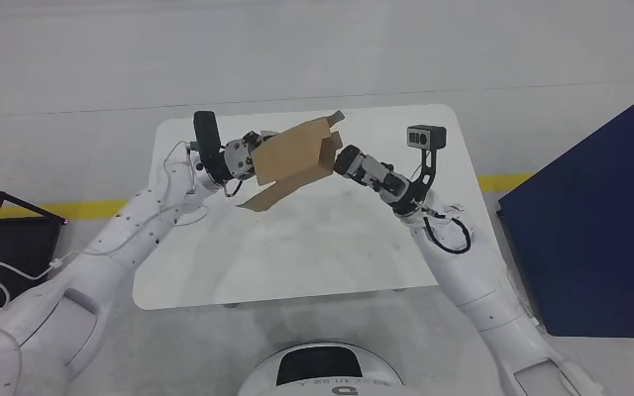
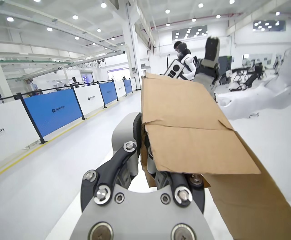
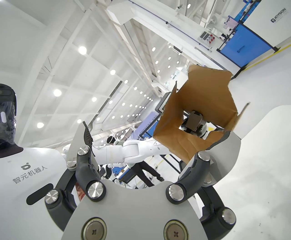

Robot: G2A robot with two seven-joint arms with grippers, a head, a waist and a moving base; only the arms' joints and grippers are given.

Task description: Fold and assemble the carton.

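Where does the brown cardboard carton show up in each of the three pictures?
Top view: carton over the table's far half, between both arms.
Left wrist view: carton right against the left arm's fingers, stretching away.
Right wrist view: carton seen end-on, an open tube.
Shared landmark: left arm's fingers, visible through the tube.

Large robotics test hall, blue-and-white barrier panels (image 2: 52, 111), high ceiling lights (image 2: 75, 17)
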